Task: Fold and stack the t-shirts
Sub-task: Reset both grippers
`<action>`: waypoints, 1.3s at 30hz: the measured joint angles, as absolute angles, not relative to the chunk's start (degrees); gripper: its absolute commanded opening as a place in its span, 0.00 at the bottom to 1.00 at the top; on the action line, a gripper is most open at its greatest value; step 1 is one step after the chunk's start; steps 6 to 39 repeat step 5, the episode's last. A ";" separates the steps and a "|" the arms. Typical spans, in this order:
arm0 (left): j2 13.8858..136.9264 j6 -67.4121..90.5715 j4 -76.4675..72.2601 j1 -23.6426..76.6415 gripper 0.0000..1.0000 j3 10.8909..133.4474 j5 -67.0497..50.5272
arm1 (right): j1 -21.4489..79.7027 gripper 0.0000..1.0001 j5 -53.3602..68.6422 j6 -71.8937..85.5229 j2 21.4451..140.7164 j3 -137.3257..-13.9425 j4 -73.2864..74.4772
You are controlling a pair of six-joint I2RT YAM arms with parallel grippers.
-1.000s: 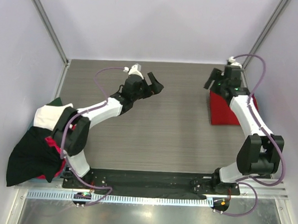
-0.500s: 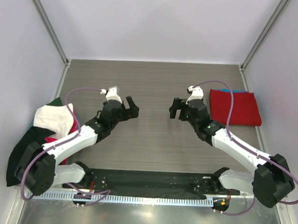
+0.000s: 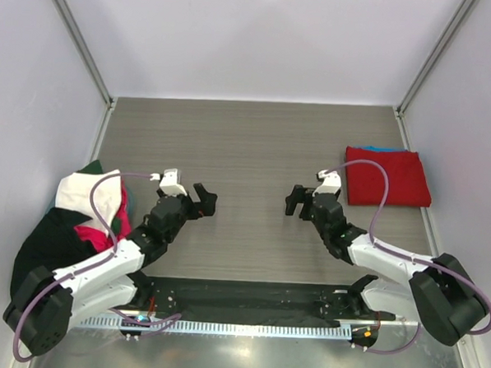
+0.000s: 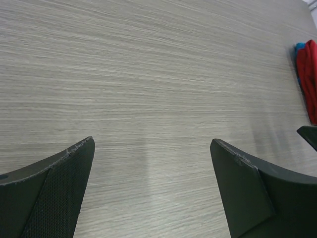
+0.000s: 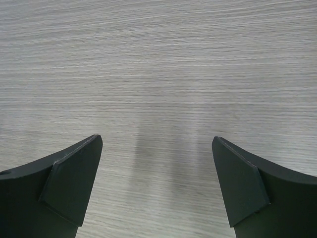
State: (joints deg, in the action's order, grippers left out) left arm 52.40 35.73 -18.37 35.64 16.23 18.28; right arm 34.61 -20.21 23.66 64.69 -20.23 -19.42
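Observation:
A folded deep red t-shirt (image 3: pixel 390 177) lies at the right of the table on a bright blue t-shirt whose edge (image 3: pixel 377 148) peeks out behind it; both show at the right edge of the left wrist view, the red one (image 4: pixel 310 74) over the blue (image 4: pixel 298 48). At the left edge lies a heap of unfolded t-shirts: black (image 3: pixel 48 252), white (image 3: pixel 84 194) and magenta (image 3: pixel 116 222). My left gripper (image 3: pixel 202 201) hangs open over bare table, nothing between its fingers (image 4: pixel 64 183). My right gripper (image 3: pixel 297 200) is open too, empty, left of the red stack.
The grey wood-grain table (image 3: pixel 247 151) is walled by white panels at the back and sides. A black base plate (image 3: pixel 248 299) and a metal rail (image 3: pixel 238 325) run along the near edge.
Both arms have drawn back from the far part of the table toward the near middle. The right gripper has left the red t-shirt lying on the stack and opened wider.

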 measured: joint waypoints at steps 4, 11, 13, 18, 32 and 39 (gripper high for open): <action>54.46 34.48 -18.61 35.62 1.00 17.32 17.91 | 34.59 0.96 -18.28 24.16 67.94 -21.61 -21.21; 54.70 34.06 -18.74 35.62 1.00 17.43 17.26 | 34.59 0.98 -17.56 24.21 68.69 -22.02 -21.63; 54.70 34.06 -18.74 35.62 1.00 17.43 17.26 | 34.59 0.98 -17.56 24.21 68.69 -22.02 -21.63; 54.70 34.06 -18.74 35.62 1.00 17.43 17.26 | 34.59 0.98 -17.56 24.21 68.69 -22.02 -21.63; 54.70 34.06 -18.74 35.62 1.00 17.43 17.26 | 34.59 0.98 -17.56 24.21 68.69 -22.02 -21.63; 54.70 34.06 -18.74 35.62 1.00 17.43 17.26 | 34.59 0.98 -17.56 24.21 68.69 -22.02 -21.63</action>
